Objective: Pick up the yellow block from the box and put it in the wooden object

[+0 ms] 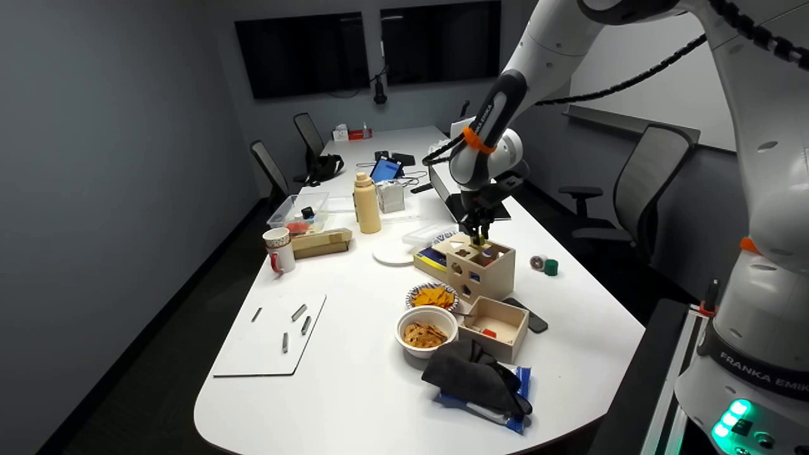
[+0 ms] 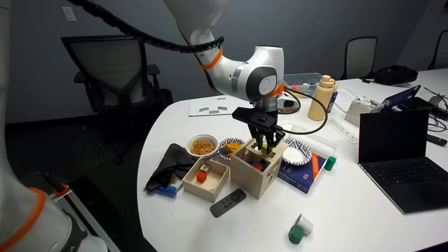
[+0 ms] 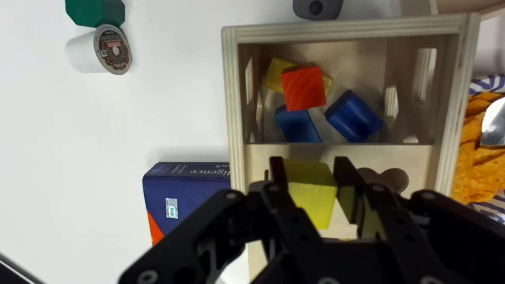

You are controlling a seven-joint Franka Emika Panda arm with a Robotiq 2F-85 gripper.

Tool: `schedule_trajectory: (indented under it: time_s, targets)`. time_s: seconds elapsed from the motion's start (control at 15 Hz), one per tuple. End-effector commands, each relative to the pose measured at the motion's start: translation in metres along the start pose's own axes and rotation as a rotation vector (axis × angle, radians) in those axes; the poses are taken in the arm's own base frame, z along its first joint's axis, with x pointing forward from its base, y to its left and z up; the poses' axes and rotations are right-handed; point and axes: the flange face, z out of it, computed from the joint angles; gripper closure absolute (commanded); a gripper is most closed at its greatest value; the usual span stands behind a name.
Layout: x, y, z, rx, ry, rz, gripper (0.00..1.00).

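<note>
The wooden object (image 2: 246, 176) is a pale wood box with shaped holes; its holed lid (image 3: 414, 161) covers part of the top. Through the open part show red, yellow and blue blocks. My gripper (image 2: 265, 147) is over the lid with a yellow block (image 3: 311, 197) between its fingers. Both fingers touch the block in the wrist view, with a narrow wedge gap on one side. The block's underside and the opening beneath it are hidden. It also shows in an exterior view (image 1: 478, 241). The tan box (image 2: 196, 189) beside it holds a red cube (image 2: 201, 176) and a wooden cube (image 2: 205, 168).
A remote (image 2: 228, 202) lies by both boxes. A chip plate (image 1: 433, 297), a cookie bowl (image 1: 426, 332) and a dark cloth (image 1: 471, 373) are close. A blue book (image 2: 302, 175) is against the wooden object. A white cup (image 3: 85, 51), green piece (image 3: 96, 12) and laptop (image 2: 392, 157) are farther off.
</note>
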Motion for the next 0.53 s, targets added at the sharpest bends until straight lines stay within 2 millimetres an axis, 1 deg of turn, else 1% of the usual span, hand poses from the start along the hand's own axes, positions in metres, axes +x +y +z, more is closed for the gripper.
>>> schedule_trajectory:
  time_s: [0.0, 0.47]
  targets:
    - [0.0129, 0.0057, 0.0031, 0.015, 0.020, -0.014, 0.90]
    - [0.0209, 0.0112, 0.0099, 0.024, 0.014, -0.021, 0.90]
